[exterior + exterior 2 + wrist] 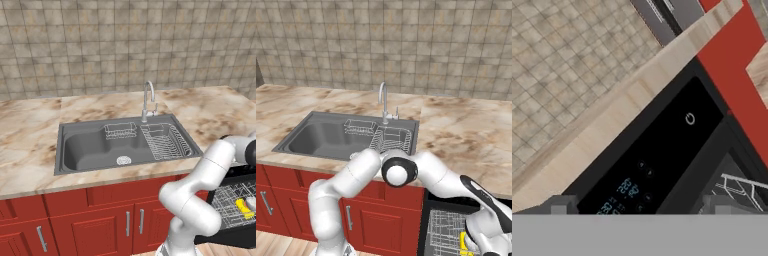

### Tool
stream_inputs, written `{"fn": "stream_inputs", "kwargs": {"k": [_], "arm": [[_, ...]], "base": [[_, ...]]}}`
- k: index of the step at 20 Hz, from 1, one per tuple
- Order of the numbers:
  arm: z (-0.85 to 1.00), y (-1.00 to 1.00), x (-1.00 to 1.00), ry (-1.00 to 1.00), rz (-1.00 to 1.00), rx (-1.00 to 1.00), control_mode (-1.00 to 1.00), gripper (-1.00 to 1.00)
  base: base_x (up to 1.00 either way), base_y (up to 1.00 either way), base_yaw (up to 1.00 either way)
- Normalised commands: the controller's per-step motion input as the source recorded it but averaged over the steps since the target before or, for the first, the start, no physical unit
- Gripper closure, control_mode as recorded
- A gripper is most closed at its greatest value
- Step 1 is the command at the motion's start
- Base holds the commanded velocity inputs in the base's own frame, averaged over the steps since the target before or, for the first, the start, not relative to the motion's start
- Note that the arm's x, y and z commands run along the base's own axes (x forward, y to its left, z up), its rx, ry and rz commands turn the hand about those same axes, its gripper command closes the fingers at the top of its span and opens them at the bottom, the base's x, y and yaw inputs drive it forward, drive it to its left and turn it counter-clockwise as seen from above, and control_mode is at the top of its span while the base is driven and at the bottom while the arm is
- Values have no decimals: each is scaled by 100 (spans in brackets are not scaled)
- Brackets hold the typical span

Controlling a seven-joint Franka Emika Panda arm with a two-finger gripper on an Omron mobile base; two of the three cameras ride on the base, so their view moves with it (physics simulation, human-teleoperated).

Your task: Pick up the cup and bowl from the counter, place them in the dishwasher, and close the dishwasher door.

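Gripper [639,210] open, nothing between the 2 fingertips; it hangs over the dishwasher front [657,160], with its lit control panel just under the counter edge, above the opening. Arm is bent low to the right of the sink [95,145]. Cup [244,208] lies in the white wire rack [227,200] of the dishwasher [448,227], near the rack's right side. Table [30,130] carries the sink and faucet [148,100]. Bowl: cannot tell where it is.

cup [244,207] half hidden behind the arm, dishwasher [448,227] cut off by frame edges
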Motion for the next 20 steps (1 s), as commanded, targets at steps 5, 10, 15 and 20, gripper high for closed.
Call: {"fn": "stream_inputs", "kwargs": {"k": [5,10,15,20], "arm": [[27,0,-4,0,0,-4,-100,-100],[13,0,-36,0,0,3,-100,-100],[6,0,-54,0,-6,18,-100,-100],[4,3,-41,0,-9,21,-100,-100]], "base": [[0,0,0],[0,0,0],[0,0,0],[0,0,0]]}}
